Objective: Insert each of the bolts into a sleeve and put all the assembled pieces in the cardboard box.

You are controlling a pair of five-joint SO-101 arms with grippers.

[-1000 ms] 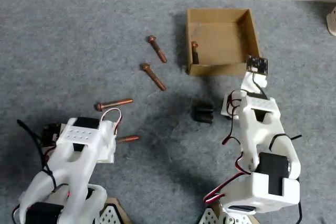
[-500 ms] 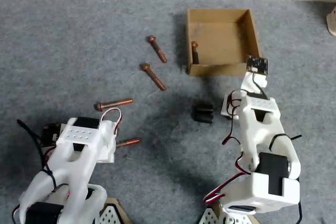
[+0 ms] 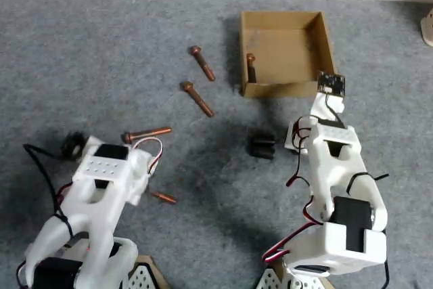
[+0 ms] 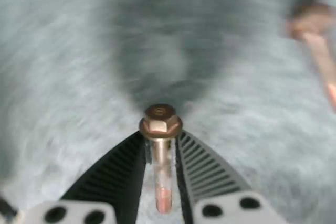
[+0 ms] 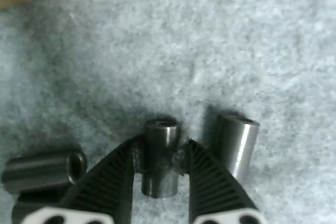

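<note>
- Grey, felt-like covering lies over the table point(image 3: 88, 38), and three loose bolts point(image 3: 197, 98) are scattered between the left arm and the cardboard box point(image 3: 281, 89).
- We hold a bolt point(image 4: 160, 125) in the left gripper point(image 4: 160, 137). Its jaws are narrowed onto the shank just under the hex head.
- Our right gripper point(image 5: 161, 147) is clamped on a sleeve point(image 5: 160, 163) that appears to stand on end, bore upward.
- A second sleeve point(image 5: 238, 140) stands just beside it, and a third sleeve point(image 5: 44, 169) lies on its side nearby.
- To do this step well, we judge the bolt's tip should come over the bore with the shank in line with the sleeve. It should then go in slowly while the right gripper holds firm, since a tilted entry would likely catch on the rim.
- Inside the cardboard box we see one assembled piece point(image 3: 251, 67), resting against the wall that faces the loose bolts.
</note>
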